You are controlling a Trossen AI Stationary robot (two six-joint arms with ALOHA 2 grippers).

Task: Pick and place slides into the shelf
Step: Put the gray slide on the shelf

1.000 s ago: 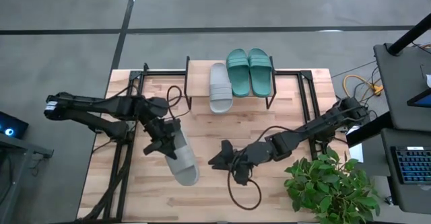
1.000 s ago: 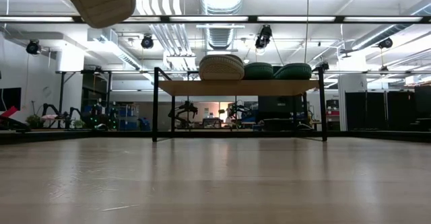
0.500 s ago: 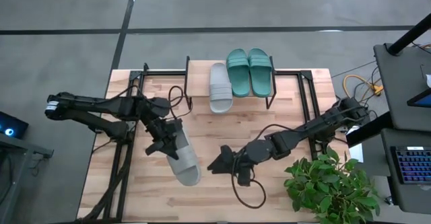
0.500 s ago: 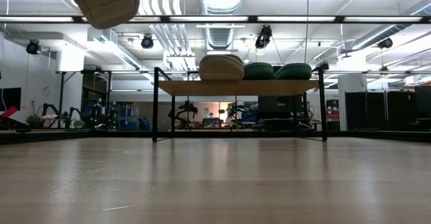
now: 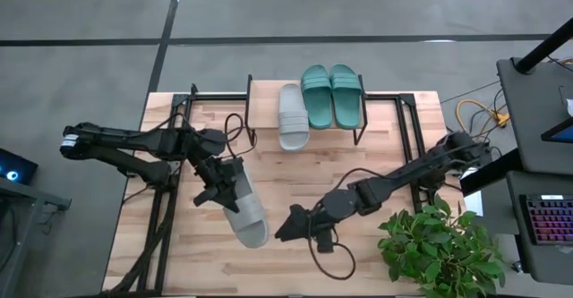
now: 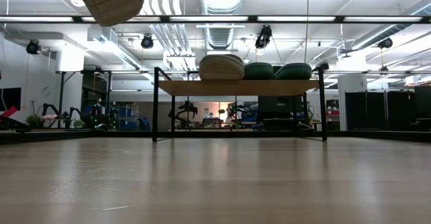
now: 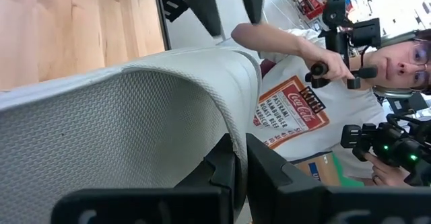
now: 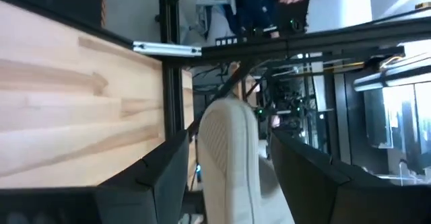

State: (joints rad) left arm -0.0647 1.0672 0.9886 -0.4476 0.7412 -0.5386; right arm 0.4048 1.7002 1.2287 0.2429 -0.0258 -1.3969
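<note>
The large light-wood plank bench (image 5: pixel 376 168) carries everything, and at its twelve o'clock edge stands the small low shelf with a pale wood top and thin black metal legs (image 5: pixel 260 97). On it already sit three ribbed-strap slides: the teal-green pair (image 5: pixel 331 95) toward three o'clock and one light grey slide (image 5: pixel 292 115) beside them, its toe overhanging the front edge. Only the nine o'clock end of the shelf is bare.

My left pincer (image 5: pixel 218 183) is clamped on the edge of the second light grey ribbed slide (image 5: pixel 243 210), which hangs in the air over the bench at about seven o'clock from the shelf; in the low view its sole (image 6: pixel 111 1) sits high, well off the wood. My right pincer (image 5: pixel 288 227) hovers just at three o'clock of that slide, fingers partly open and holding nothing.

Biggest risk, as I judge it: I hold the slide by a thin rim only, so the long foam body can swing or slip out as I carry it toward twelve o'clock. Next, the free slot is narrow; coming in crooked could knock the overhanging grey slide off the shelf. Next, my two arms are close, and a careless sweep could clip them together. Smallest, the black cable (image 5: pixel 327 253) looping near my right pincer could snag.
</note>
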